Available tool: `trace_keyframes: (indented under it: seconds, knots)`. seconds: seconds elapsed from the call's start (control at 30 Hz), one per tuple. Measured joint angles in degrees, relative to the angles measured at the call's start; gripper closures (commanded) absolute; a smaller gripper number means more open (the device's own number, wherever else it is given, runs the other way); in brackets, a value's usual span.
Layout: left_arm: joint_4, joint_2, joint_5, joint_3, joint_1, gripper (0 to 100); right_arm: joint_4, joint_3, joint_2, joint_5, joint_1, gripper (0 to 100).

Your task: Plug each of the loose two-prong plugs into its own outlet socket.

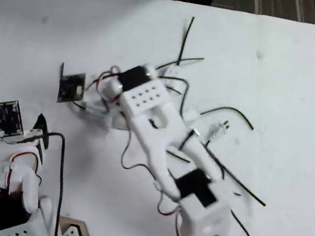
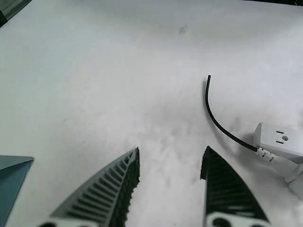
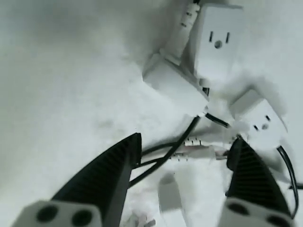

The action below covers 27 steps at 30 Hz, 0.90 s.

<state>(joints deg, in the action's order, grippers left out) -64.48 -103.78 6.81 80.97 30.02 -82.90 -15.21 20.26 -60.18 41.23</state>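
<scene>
Though both spread, left tool (image 2: 171,150) above table (image 2: 71,71), right tool (image 3: 187,139) amid cords (image 3: 170,149) and sockets (image 3: 218,38).

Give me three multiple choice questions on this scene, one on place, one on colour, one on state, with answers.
1. The right gripper hangs over: A outlets; B a tray; C a bowl.
2. The wire by the left gripper is: A green; B black; C yellow.
3. The left gripper is: A shut; B shut on the wire; C open.
Answers: A, outlets lie under its jaws; B, it shows black on the white table; C, its jaws stand apart on nothing.
</scene>
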Motion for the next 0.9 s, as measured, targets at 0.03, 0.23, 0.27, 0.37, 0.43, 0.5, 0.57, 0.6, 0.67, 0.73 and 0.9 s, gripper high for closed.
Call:
trace_keyframes:
  seconds: [0.03,0.23,0.27,0.37,0.43,0.5,0.57,0.6,0.67,0.73,0.9]
  knots:
    - [0.0,0.0,0.0,0.0,0.0,78,0.9,0.0,1.4,0.0,0.4,71.2]
    - [0.0,0.0,0.0,0.0,0.0,78,5.3,0.0,8.9,0.0,0.7,71.5]
    - [0.0,0.0,0.0,0.0,0.0,78,5.5,0.0,9.8,0.0,0.7,71.6]
    - [0.0,0.0,0.0,0.0,0.0,78,6.2,-0.1,11.6,0.0,0.8,77.2]
    - [0.0,0.0,0.0,0.0,0.0,78,6.8,-0.2,12.0,0.0,0.8,82.9]
    - [0.0,0.0,0.0,0.0,0.0,78,6.9,-0.2,12.0,0.0,0.9,86.5]
    - [0.0,0.0,0.0,0.0,0.0,78,7.6,-0.2,12.6,0.0,1.4,89.0]
    - [0.0,0.0,0.0,0.0,0.0,78,7.8,-0.2,12.7,0.0,1.7,90.2]
    - [0.0,0.0,0.0,0.0,0.0,78,7.6,-0.2,12.7,-0.1,2.2,93.9]
    - [0.0,0.0,0.0,0.0,0.0,78,7.5,-0.2,12.7,-0.2,2.6,97.7]
    - [0.0,0.0,0.0,0.0,0.0,78,5.3,-1.9,12.8,-0.2,2.6,97.7]
